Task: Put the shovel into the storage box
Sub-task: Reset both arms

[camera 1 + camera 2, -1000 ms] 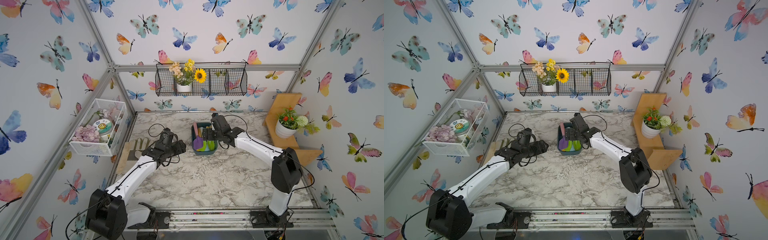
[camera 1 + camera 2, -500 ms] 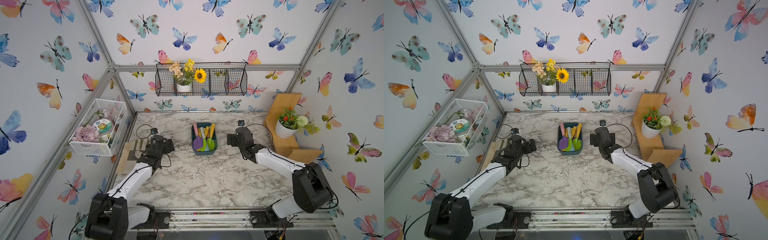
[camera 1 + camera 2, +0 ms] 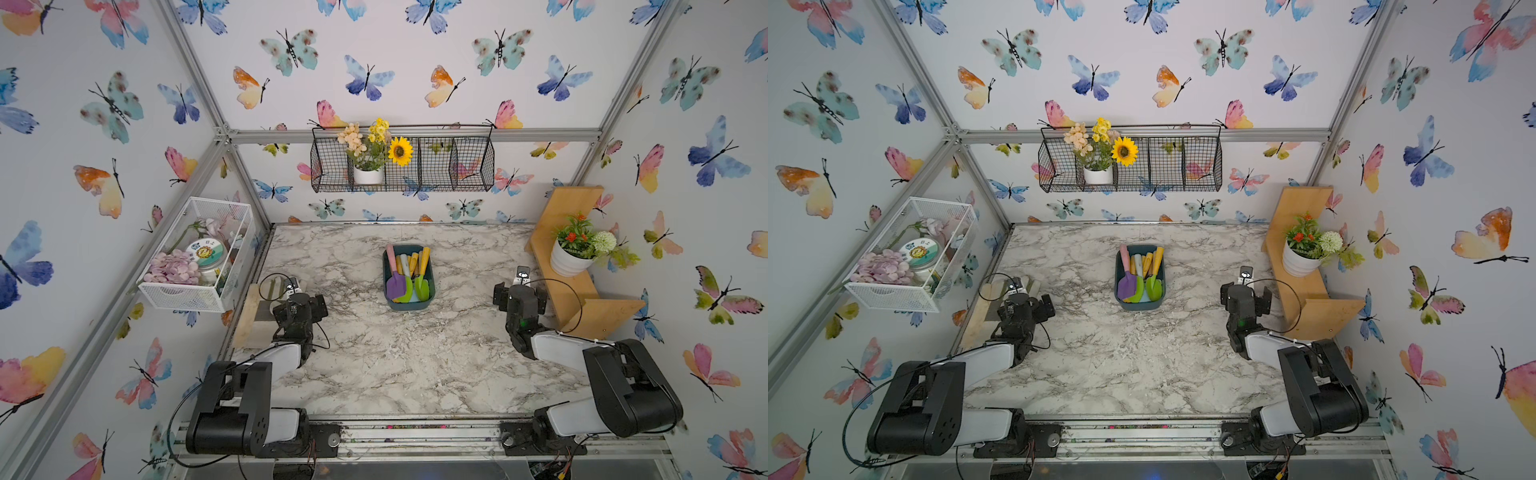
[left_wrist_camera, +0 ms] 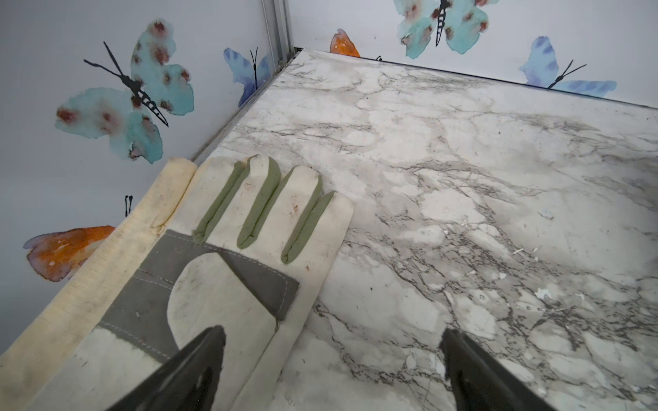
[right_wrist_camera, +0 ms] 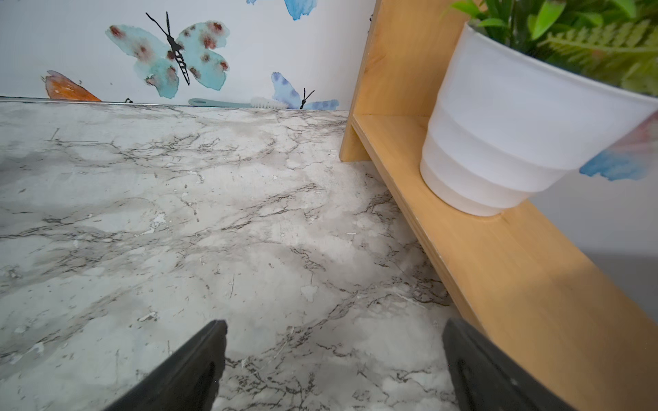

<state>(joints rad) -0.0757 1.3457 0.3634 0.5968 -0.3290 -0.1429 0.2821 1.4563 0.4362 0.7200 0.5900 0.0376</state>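
Shovel (image 3: 398, 286), the purple one, sits in the storage box (image 3: 409, 306) among other tools. Looks like light, stiff, slick plastic, so I'd pinch it mid-handle. Left gripper (image 4: 333, 332) and right gripper (image 5: 334, 325) both gape wide, holding nothing.

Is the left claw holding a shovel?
No, the left wrist view shows the left gripper open with nothing between its jaws, only a glove and the table beyond it.
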